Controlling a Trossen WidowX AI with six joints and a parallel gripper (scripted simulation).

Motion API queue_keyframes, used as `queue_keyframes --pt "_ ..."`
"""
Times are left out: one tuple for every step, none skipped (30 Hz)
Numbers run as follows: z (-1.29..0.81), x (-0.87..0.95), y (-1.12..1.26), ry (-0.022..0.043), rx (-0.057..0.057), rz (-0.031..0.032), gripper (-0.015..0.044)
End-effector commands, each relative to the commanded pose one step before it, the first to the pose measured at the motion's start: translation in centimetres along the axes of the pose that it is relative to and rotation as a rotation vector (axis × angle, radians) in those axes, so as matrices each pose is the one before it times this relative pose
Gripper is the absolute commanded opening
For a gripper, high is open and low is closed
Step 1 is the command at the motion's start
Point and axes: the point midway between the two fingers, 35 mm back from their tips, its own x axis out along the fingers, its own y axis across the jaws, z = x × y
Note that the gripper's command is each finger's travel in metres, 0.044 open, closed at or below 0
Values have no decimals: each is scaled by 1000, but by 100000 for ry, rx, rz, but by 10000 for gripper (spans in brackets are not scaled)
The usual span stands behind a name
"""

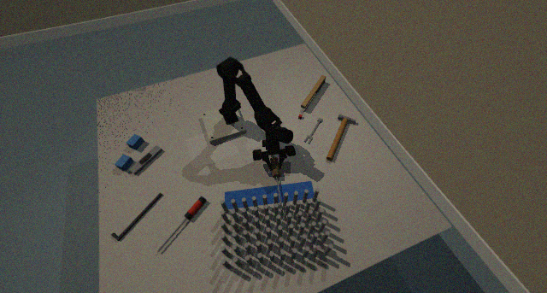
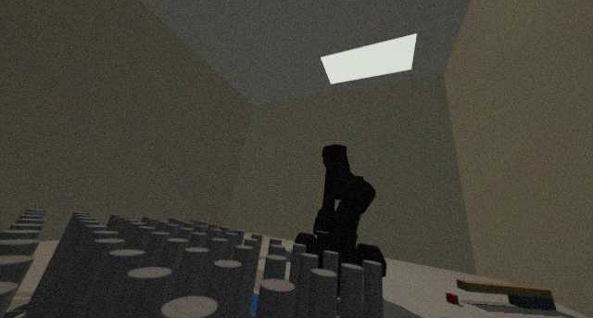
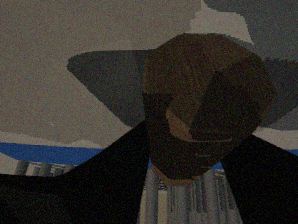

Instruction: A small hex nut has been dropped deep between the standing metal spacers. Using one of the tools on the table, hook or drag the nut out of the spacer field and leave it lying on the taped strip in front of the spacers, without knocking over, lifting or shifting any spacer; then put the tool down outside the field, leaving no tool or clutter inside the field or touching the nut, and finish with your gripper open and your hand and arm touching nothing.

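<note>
End effector pinching a brown-handled tool at the spacer field's front edge

The end effector (image 1: 276,170) is gripping the tool's handle (image 1: 276,172), its thin shaft (image 1: 279,190) crossing the blue taped strip (image 1: 239,196) into the spacers (image 1: 278,233); the nut is hiding from view

Black arm (image 2: 343,202) behind grey spacers (image 2: 227,267).
</note>
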Motion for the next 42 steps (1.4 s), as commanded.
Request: queue_keyframes --pt "328 -258 114 345 415 493 0" --pt "70 -45 0 -7 0 0 0" --pt "70 -45 0 -7 1 0 0" --pt "69 -45 0 -7 0 0 0" --pt "76 -49 0 -7 1 0 0" --pt "76 -50 0 -7 0 0 0" --pt "76 -49 0 -7 0 0 0" --pt "75 -49 0 -7 0 0 0" --pt "75 -49 0 -7 0 0 0" --pt "75 -49 0 -7 0 0 0" --pt "75 -49 0 -7 0 0 0" --pt "75 -49 0 -7 1 0 0" --pt "75 -49 0 -7 1 0 0" --pt "75 -49 0 -7 0 0 0" --pt "75 -49 0 -7 1 0 0" --pt "75 -49 0 -7 1 0 0" --pt "75 -49 0 -7 1 0 0" --pt "75 -49 0 -7 1 0 0" --pt "75 -49 0 -7 1 0 0" --pt "75 -49 0 -7 0 0 0" --pt "75 -49 0 -7 1 0 0" --pt "75 -49 0 -7 0 0 0" --pt "75 -49 0 -7 0 0 0" --pt "75 -49 0 -7 0 0 0" --pt "75 -49 0 -7 0 0 0" --pt "75 -49 0 -7 0 0 0" --pt "75 -49 0 -7 0 0 0" --pt "75 -49 0 -7 0 0 0" --pt "75 -49 0 -7 0 0 0" --pt "75 -49 0 -7 1 0 0" --pt "75 -49 0 -7 0 0 0" --pt "75 -49 0 -7 0 0 0" --pt "69 -45 0 -7 0 0 0" --pt "68 -45 0 -7 1 0 0" --pt "69 -45 0 -7 1 0 0" --pt "69 -46 0 -7 1 0 0" --pt "70 -46 0 -7 1 0 0" --pt "70 -46 0 -7 1 0 0" --pt "70 -46 0 -7 1 0 0" --pt "70 -46 0 -7 0 0 0" --pt "70 -46 0 -7 0 0 0" --pt "70 -46 0 -7 0 0 0"
